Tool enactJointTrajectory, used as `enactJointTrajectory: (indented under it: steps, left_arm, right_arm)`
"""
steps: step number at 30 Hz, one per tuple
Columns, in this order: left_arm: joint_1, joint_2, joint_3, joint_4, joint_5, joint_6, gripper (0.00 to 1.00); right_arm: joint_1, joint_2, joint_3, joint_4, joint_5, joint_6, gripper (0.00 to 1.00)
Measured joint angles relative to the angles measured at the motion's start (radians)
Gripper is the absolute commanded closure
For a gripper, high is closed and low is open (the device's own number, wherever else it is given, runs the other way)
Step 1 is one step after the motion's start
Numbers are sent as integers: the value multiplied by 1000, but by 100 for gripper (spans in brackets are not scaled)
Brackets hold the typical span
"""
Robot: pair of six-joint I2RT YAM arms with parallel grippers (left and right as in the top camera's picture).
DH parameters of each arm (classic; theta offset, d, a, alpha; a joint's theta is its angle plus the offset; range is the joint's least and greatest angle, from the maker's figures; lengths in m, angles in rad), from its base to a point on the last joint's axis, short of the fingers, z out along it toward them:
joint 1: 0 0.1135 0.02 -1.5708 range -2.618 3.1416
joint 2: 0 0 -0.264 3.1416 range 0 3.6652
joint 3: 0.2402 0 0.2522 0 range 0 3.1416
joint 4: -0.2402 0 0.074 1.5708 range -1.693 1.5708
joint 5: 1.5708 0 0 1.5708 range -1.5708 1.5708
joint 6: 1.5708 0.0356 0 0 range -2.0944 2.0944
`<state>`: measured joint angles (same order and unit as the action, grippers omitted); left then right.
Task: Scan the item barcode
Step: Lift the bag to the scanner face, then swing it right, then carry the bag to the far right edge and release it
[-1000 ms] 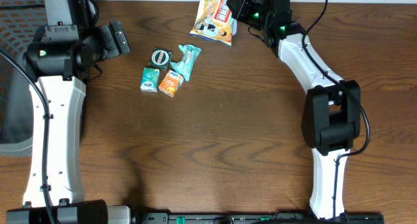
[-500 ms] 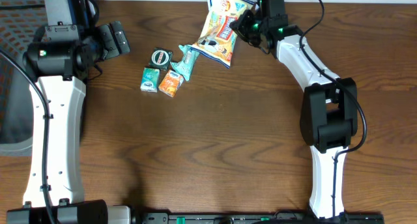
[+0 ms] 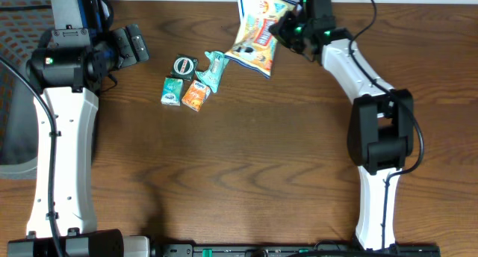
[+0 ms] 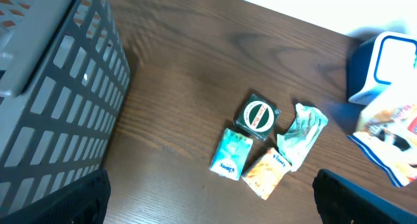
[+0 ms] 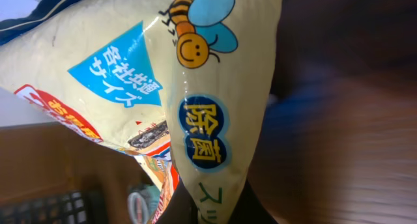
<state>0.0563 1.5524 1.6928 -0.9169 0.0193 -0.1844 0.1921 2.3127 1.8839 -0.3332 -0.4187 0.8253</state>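
Observation:
A yellow snack bag (image 3: 258, 33) hangs above the table's far edge, pinched at one end by my right gripper (image 3: 287, 25). In the right wrist view the bag (image 5: 195, 87) fills the frame, with its lower end squeezed between the jaws of the right gripper (image 5: 212, 214). No barcode shows on the visible faces. A blue-and-white scanner (image 4: 384, 68) stands just behind the bag (image 4: 391, 136) in the left wrist view. My left gripper (image 3: 131, 44) stays open at the far left, holding nothing, its dark fingertips (image 4: 58, 201) wide apart.
A square dark box, a teal packet (image 3: 172, 90), an orange packet (image 3: 195, 95) and a crumpled teal wrapper (image 3: 215, 69) lie together left of the bag. A grey slatted basket (image 4: 52, 87) stands at the table's left edge.
My right gripper has carried the bag down and to the right, turning its lower end toward the crumpled wrapper. The left arm has not moved.

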Motion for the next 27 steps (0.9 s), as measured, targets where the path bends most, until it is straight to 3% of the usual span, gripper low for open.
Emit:
enactJointTrajectory:
  steps: [5,14,15,16,17,19,27]
  left_arm:
    - [0,0,0,0,0,0,2]
    - [0,0,0,0,0,0,2]
    - [0,0,0,0,0,0,2]
    - [0,0,0,0,0,0,2]
    - [0,0,0,0,0,0,2]
    - [0,0,0,0,0,0,2]
    - [0,0,0,0,0,0,2]
  right_arm:
    - [-115,-61,0,-138,19,-84,99]
    - [-467,-259,17,-496,138,-455,99]
    - [-499,-260,18,-520,174,-489,91]
    - [-527,-257,18,-541,214,-523,74]
    - [-544,-256,18,-555,247,-541,43]
    - [-584,-248,17,-580,351,-584,2]
    - [-632,-247,17,-611,594,-645,1]
